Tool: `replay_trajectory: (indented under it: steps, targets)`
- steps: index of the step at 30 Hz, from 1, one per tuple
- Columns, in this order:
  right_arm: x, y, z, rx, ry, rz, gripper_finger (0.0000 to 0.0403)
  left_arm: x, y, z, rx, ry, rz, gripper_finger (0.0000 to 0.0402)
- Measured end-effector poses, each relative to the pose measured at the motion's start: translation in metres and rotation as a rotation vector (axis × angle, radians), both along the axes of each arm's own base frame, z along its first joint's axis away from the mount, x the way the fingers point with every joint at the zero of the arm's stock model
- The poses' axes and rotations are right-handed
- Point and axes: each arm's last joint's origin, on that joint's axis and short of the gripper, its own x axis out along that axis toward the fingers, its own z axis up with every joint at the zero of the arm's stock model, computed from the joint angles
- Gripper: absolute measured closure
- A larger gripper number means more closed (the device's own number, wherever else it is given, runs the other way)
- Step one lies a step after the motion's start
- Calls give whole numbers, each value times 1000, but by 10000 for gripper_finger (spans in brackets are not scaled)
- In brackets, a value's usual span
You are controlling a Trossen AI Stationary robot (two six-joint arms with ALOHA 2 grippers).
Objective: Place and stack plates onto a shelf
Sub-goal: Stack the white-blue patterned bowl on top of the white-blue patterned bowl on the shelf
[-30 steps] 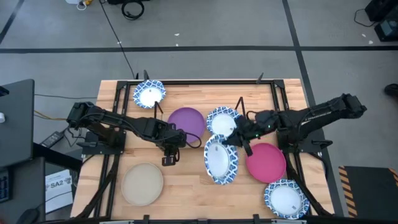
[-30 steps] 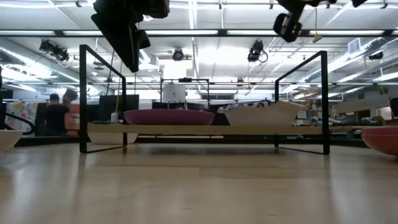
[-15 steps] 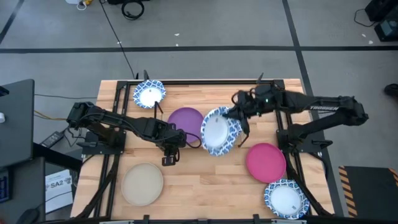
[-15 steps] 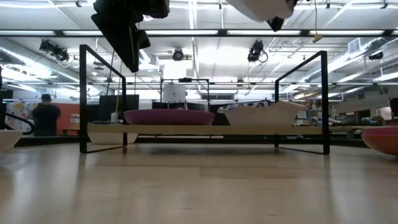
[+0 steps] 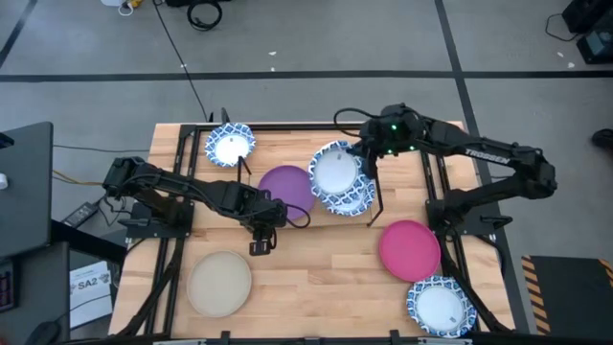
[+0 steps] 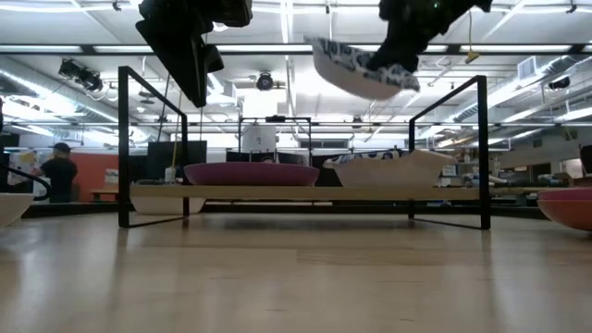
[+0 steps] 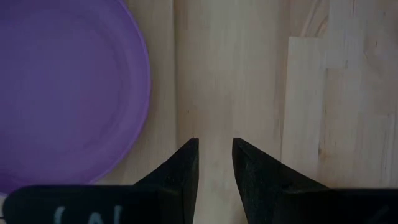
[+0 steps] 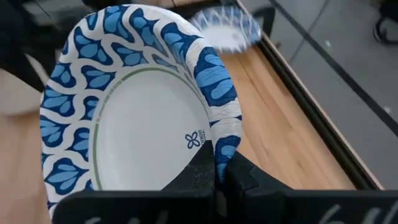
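I've swung my right claw (image 5: 365, 153) across from mid-desk, clamped on the blue-and-white plate's (image 5: 335, 172) rim, carrying it tilted above the shelf (image 6: 305, 193). It looks light, thin and bendy; the rim pinch suits. My left claw (image 7: 214, 163) hangs parted beside the purple plate (image 5: 286, 188).

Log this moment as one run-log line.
right hand: shut on blue-and-white plate, above shelf | left hand: open, empty, beside purple plate

Right pincer (image 5: 362, 161) clamped, raised above the table; left pincer (image 7: 214, 165) parted, low, pointing down.
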Motion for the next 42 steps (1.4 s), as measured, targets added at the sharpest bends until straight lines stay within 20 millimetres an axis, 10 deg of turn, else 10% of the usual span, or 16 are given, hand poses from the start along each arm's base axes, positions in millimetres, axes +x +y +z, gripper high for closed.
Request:
replay_trajectory:
  steps: [21, 42]
  targets:
    - [25, -27, -60, 100, 303, -14, 391, 0, 0, 0, -1, 0, 1, 299]
    - [25, -29, -66, 125, 345, -28, 377, 0, 0, 0, -1, 0, 1, 299]
